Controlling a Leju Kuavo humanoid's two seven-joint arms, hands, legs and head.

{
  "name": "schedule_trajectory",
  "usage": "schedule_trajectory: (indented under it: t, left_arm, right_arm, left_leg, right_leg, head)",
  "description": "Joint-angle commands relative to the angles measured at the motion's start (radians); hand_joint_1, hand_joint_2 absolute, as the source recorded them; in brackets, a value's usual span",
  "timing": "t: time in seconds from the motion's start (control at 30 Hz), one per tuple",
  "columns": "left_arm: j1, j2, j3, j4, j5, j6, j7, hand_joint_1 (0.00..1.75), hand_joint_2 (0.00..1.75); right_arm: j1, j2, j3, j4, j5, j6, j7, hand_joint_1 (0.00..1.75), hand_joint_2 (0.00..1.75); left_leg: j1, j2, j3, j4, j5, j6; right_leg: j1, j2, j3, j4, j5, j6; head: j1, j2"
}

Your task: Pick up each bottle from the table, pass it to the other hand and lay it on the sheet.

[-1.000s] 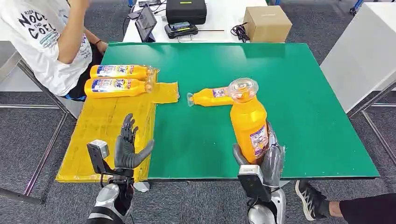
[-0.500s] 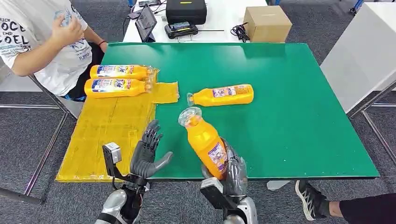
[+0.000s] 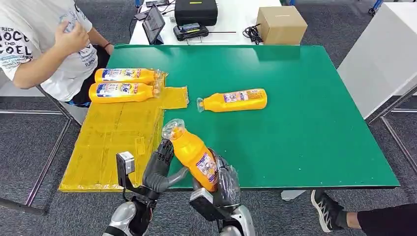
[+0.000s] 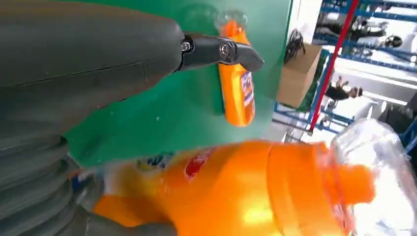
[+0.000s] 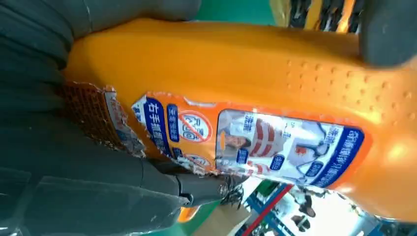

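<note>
Far left, a person [image 3: 46,44] in a white printed shirt sits at the corner of the green table [image 3: 305,132], one hand raised to the chest. Yellow sheet [image 3: 113,135] covers the table's left edge; two orange bottles [image 3: 123,83] lie side by side at its far end, clear caps pointing right. Left hand [image 3: 158,169] sits at the near edge where the sheet meets the green, fingers apart and holding nothing, fingertips up against the neck side of the carried bottle; whether they touch it, cannot tell. Just right of it, the right hand [image 3: 221,184] grips the lower body of a bottle [image 3: 193,152], which is off the table and tilted, clear cap leaning up and left toward the sheet. Right wrist view: blue-and-white label [image 5: 255,145] of that bottle pressed close in the grip, dark fingers wrapped over it. Further right and farther away, one more bottle [image 3: 235,100] lies flat on the bare green, cap to the left. Behind the table, a cardboard box [image 3: 281,24], a black case [image 3: 195,11] and a tablet [image 3: 154,23] on a white surface.
</note>
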Motion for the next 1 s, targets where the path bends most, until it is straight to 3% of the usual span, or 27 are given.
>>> schedule_trajectory:
  t: [0.03, 0.4, 0.53, 0.77, 1.0]
  left_arm:
    - [-0.019, 0.04, -0.039, 0.052, 0.041, -0.046, 0.029, 0.0, 1.75]
    - [-0.014, 0.036, -0.086, 0.058, 0.026, -0.088, 0.022, 0.0, 1.75]
    - [-0.041, 0.032, -0.089, 0.093, 0.033, -0.094, 0.029, 0.0, 1.75]
    - [-0.047, 0.031, -0.089, 0.102, 0.035, -0.093, 0.029, 0.0, 1.75]
    - [-0.076, 0.027, -0.099, 0.148, 0.045, -0.102, 0.033, 0.0, 1.75]
  right_arm:
    - [-0.079, 0.008, 0.039, 0.135, -0.03, 0.01, -0.011, 1.75, 1.75]
    - [-0.102, 0.033, 0.057, 0.195, -0.019, 0.055, -0.016, 1.75, 1.75]
    - [-0.145, 0.056, 0.126, 0.286, -0.017, 0.105, -0.028, 1.75, 1.75]
    - [-0.159, 0.057, 0.131, 0.316, -0.038, 0.094, -0.048, 1.75, 1.75]
    - [-0.199, 0.064, 0.262, 0.406, -0.036, 0.173, -0.061, 1.75, 1.75]
  left_leg:
    - [0.0, 0.002, 0.005, -0.001, -0.001, -0.001]
    - [0.001, 0.003, 0.01, -0.002, -0.004, -0.002]
    - [0.0, 0.002, 0.004, -0.001, -0.001, -0.001]
    - [0.001, 0.001, 0.004, -0.001, -0.001, -0.001]
    - [0.001, 0.001, 0.007, -0.001, -0.002, -0.002]
  right_leg:
    - [0.0, 0.002, 0.004, -0.001, -0.001, -0.001]
    - [0.001, 0.003, 0.009, -0.001, -0.003, -0.003]
    - [0.001, 0.002, 0.004, -0.001, -0.001, -0.002]
    - [0.001, 0.0, 0.003, -0.001, -0.001, -0.001]
    - [0.001, 0.0, 0.007, -0.001, -0.002, -0.002]
  head:
    - [0.0, 0.0]
    - [0.0, 0.0]
    - [0.0, 0.0]
    - [0.001, 0.0]
    - [0.001, 0.0]
